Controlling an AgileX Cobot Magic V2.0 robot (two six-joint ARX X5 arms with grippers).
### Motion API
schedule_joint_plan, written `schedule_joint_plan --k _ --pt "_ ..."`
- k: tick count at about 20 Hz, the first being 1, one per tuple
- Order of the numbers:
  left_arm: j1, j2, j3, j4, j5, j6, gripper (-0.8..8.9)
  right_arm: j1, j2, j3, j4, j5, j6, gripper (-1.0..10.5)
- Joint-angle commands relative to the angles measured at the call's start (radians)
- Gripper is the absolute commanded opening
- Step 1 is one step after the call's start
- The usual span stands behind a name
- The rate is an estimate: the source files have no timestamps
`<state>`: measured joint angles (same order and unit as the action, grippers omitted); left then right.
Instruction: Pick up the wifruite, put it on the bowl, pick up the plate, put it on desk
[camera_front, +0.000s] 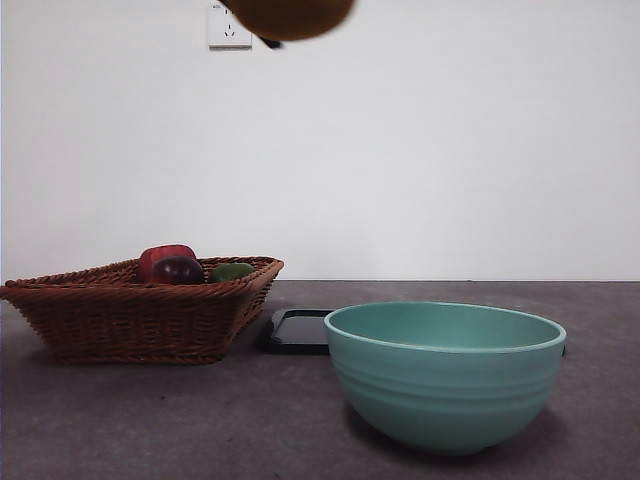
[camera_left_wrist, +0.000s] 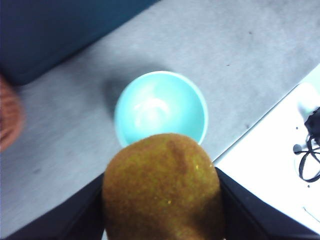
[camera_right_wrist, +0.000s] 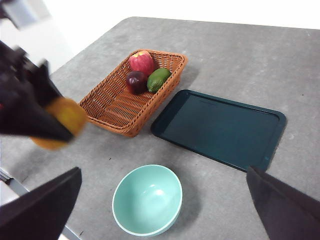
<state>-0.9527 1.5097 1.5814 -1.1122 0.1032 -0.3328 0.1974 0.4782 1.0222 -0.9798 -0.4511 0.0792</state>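
My left gripper (camera_left_wrist: 162, 220) is shut on the orange-brown wifruite (camera_left_wrist: 162, 187) and holds it high in the air. It shows at the top edge of the front view (camera_front: 288, 15) and in the right wrist view (camera_right_wrist: 62, 122). The mint-green bowl (camera_front: 445, 375) stands empty on the desk (camera_front: 150, 420), below the fruit in the left wrist view (camera_left_wrist: 160, 107). The dark plate, a flat rectangular tray (camera_right_wrist: 220, 127), lies behind the bowl. My right gripper (camera_right_wrist: 162, 210) is open and empty, high above the table.
A brown wicker basket (camera_front: 130, 315) at the left holds a red fruit (camera_right_wrist: 141, 62), a dark red-purple fruit (camera_right_wrist: 135, 80) and a green fruit (camera_right_wrist: 158, 79). A wall socket (camera_front: 228, 28) is behind.
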Motion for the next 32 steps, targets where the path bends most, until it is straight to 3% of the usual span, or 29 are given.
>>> schedule_joint_plan --k 1,15,19,32 --pt "-0.035 0.072 0.023 0.037 -0.006 -0.024 2.35 0.005 0.002 0.016 0.007 -0.001 -0.002 5.5" --pt "-0.085 0.444 0.023 0.203 -0.011 -0.008 2.35 0.005 0.002 0.016 0.008 -0.001 -0.002 5.5" --pt "-0.091 0.492 0.023 0.218 -0.061 -0.008 2.35 0.005 0.002 0.016 0.008 -0.002 -0.001 5.5" --pt "-0.101 0.555 0.023 0.223 -0.064 0.007 2.35 0.005 0.002 0.016 0.008 -0.002 -0.001 5.5"
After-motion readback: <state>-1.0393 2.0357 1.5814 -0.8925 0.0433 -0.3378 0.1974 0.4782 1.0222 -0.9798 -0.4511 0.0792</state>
